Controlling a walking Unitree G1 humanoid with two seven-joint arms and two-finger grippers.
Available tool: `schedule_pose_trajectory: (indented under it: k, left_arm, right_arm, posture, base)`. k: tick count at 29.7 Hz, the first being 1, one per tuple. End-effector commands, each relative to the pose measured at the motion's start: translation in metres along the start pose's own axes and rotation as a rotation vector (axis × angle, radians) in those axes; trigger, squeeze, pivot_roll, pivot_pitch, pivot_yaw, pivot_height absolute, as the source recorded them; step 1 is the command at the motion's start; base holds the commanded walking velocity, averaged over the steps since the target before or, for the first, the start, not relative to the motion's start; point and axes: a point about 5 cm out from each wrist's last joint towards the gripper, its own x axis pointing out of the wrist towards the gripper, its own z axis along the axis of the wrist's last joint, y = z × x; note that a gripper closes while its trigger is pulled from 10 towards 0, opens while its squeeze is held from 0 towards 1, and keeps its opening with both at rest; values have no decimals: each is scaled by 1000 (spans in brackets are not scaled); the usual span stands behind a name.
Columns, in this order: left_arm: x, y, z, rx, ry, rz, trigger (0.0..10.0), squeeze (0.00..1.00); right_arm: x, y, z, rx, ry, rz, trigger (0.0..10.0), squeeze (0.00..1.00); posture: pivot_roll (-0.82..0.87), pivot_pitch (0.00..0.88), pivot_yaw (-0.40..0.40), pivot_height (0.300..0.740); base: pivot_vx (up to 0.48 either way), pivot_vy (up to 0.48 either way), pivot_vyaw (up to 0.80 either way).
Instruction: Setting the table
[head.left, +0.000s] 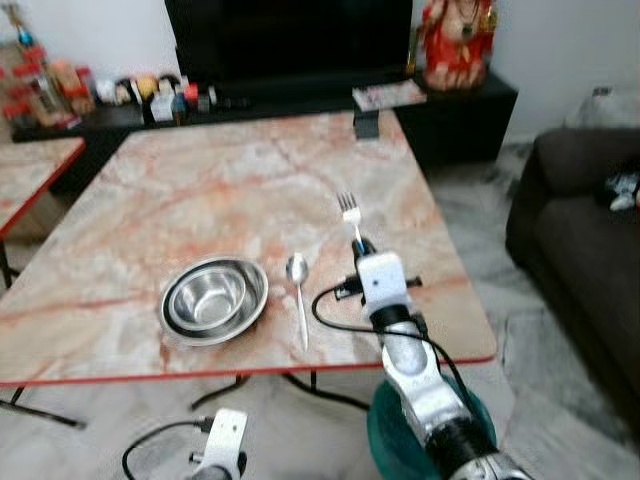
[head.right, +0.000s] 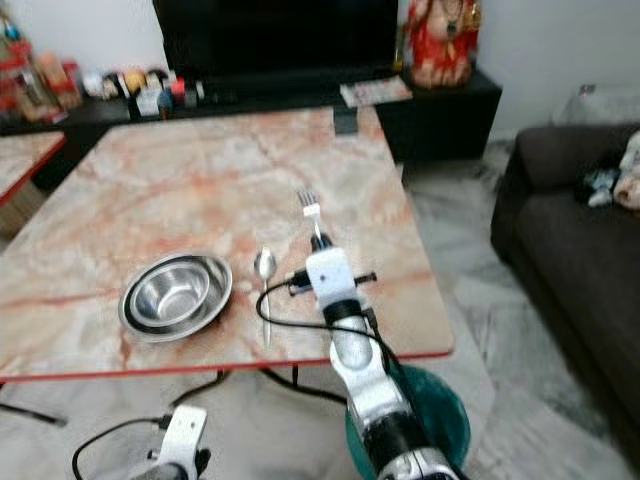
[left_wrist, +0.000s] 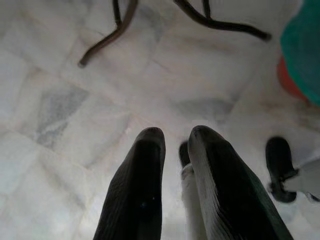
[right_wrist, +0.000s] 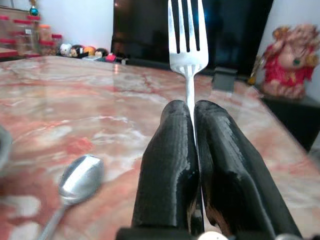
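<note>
Fork (right_wrist: 187, 45) pinched in the right tool (right_wrist: 194, 112), right of spoon (head.left: 298, 280) and bowl (head.left: 213, 298).

Shiny polished metal: the fork (right_wrist: 187, 47), spoon (head.left: 298, 272) and bowl (head.left: 214, 298). The desk (head.left: 200, 190) is glossy pink-veined marble; the fingers (right_wrist: 167, 165) gleam like black plastic.

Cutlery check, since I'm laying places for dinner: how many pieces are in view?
2. A spoon lies on the table just right of the steel bowl. A fork is held in the right claw above the table, right of the spoon.
</note>
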Motion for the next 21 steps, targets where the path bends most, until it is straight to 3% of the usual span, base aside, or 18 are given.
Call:
schedule_pose_trajectory:
  k: [1, 6, 10, 21]
  left_arm:
    - [-1, 8, -1, 9, 8, 20, 10000, 0]
    - [-1, 9, -2, 8, 10, 21, 10000, 0]
    - [-1, 11, -3, 9, 12, 23, 10000, 0]
    - [-2, 14, -4, 10, 16, 30, 10000, 0]
  right_arm:
    - [1, 5, 0, 40, 30, -3, 10000, 0]
    - [0, 5, -6, 57, 83, -20, 10000, 0]
    - [-3, -2, -22, 144, 218, -96, 10000, 0]
    - [-4, 5, -28, 176, 314, -73, 10000, 0]
  posture:
    - [-76, 0, 83, 740]
    - [-74, 0, 84, 740]
    - [-74, 7, 91, 740]
    - [-65, 15, 98, 740]
  base:
    - [0, 0, 0]
    - [0, 0, 0]
    - [0, 0, 0]
    - [0, 0, 0]
